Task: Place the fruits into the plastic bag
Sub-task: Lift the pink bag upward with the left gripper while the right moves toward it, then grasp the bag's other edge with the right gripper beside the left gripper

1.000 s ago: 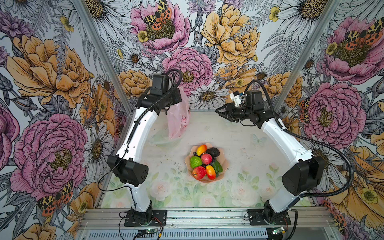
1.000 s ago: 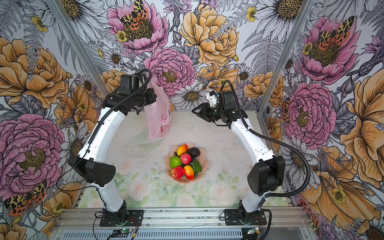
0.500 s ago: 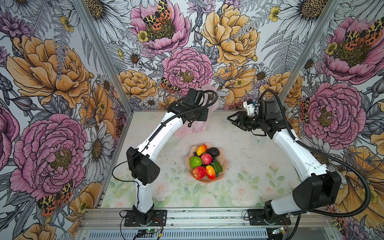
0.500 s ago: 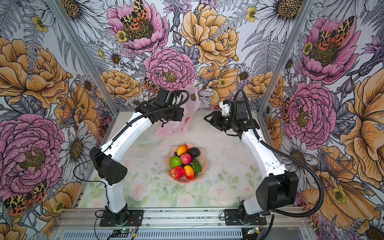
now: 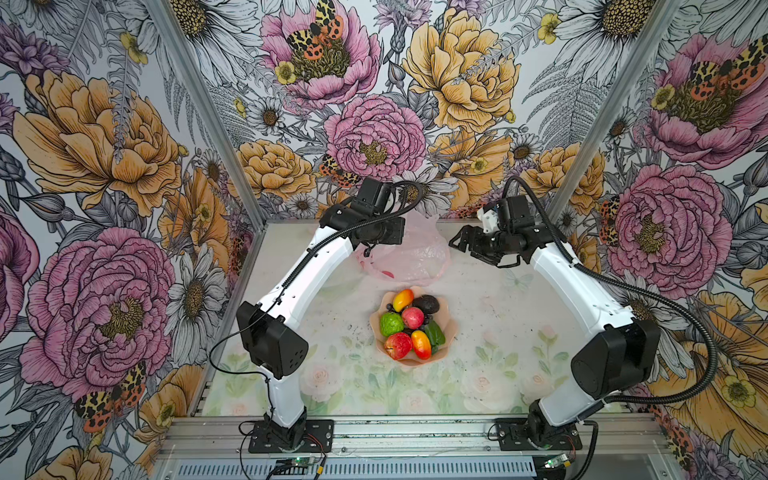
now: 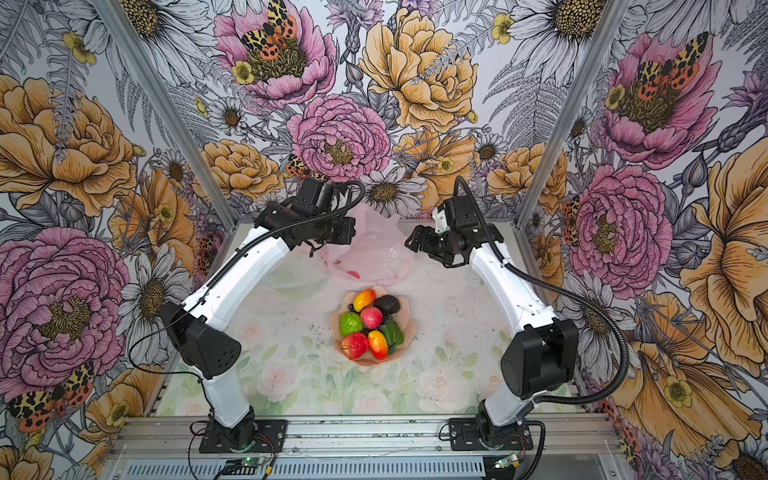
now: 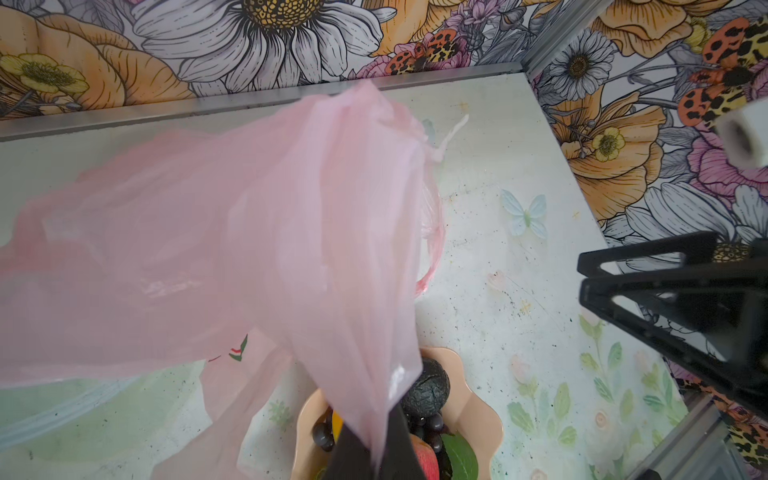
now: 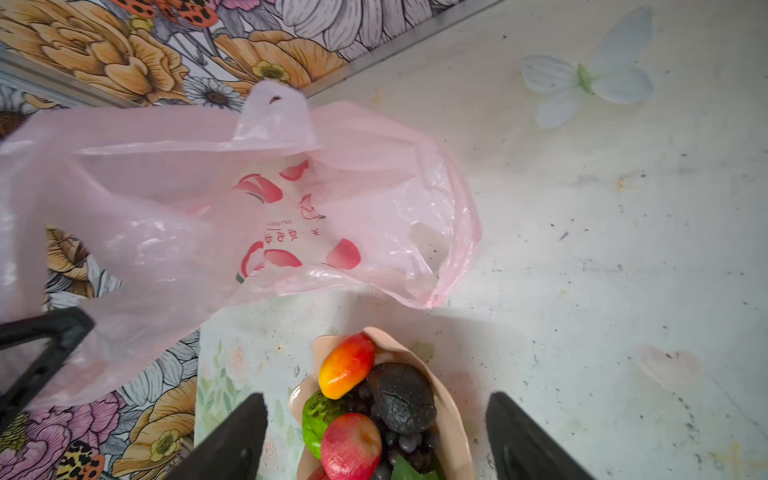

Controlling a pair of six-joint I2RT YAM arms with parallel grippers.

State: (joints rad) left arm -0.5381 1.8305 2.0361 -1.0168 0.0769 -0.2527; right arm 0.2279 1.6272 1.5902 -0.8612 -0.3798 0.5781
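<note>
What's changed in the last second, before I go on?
The left gripper, shut on the bag, swung it from the left rear to the middle rear, just behind the bowl. The right gripper opened wider. Fruits and bowl unchanged.

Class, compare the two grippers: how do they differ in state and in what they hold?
The left gripper is shut, while the right gripper is open with its jaws wide apart. The left gripper pinches the bag, while the right gripper holds nothing. Both are black and sit close to the bag.
</note>
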